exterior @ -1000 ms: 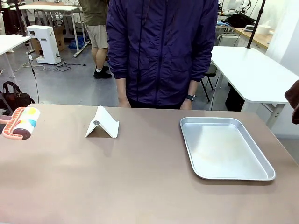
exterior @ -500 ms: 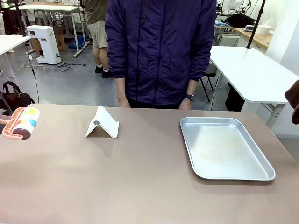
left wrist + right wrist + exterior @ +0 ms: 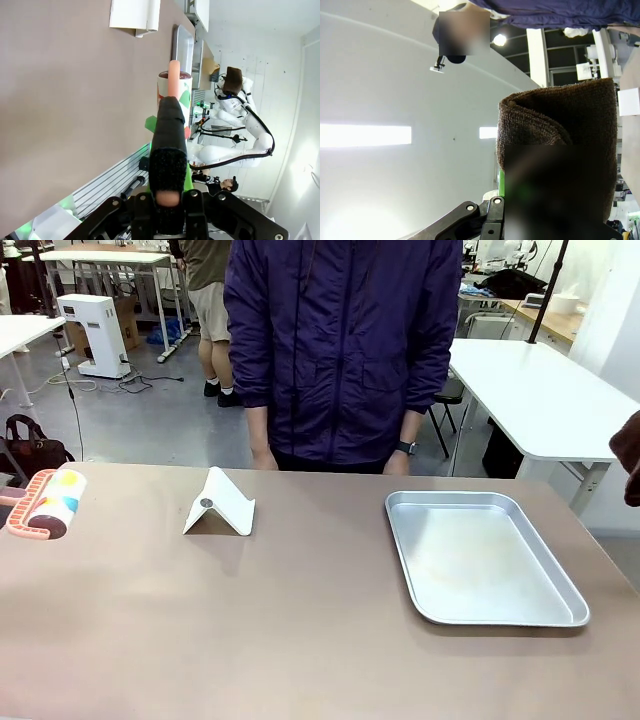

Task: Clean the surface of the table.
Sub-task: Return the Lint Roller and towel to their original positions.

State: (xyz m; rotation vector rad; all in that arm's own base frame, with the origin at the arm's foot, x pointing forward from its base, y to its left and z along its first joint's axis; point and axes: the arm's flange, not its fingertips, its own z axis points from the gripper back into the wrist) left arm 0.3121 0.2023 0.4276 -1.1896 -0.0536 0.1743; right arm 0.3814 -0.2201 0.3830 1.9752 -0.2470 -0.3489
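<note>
Nothing has shifted on the brownish-taupe table (image 3: 300,630): left gripper (image 3: 169,150) stays clamped on the salmon-handled lint roller (image 3: 45,502) at the left edge, right gripper (image 3: 555,200) grips a folded brown cloth (image 3: 560,150); cleaning unstarted.

The table (image 3: 250,620) is matte brownish-taupe. The tray (image 3: 480,558) is plain silver. The stand (image 3: 220,503) is white with a small dark dot on its side. The roller (image 3: 45,502) has a salmon-pink frame and handle and a white drum with yellow, blue and red patches. The cloth (image 3: 560,165) is dark brown with a coarse knit texture. The person's jacket (image 3: 345,340) is deep purple-navy; the watch (image 3: 405,449) is black.
</note>
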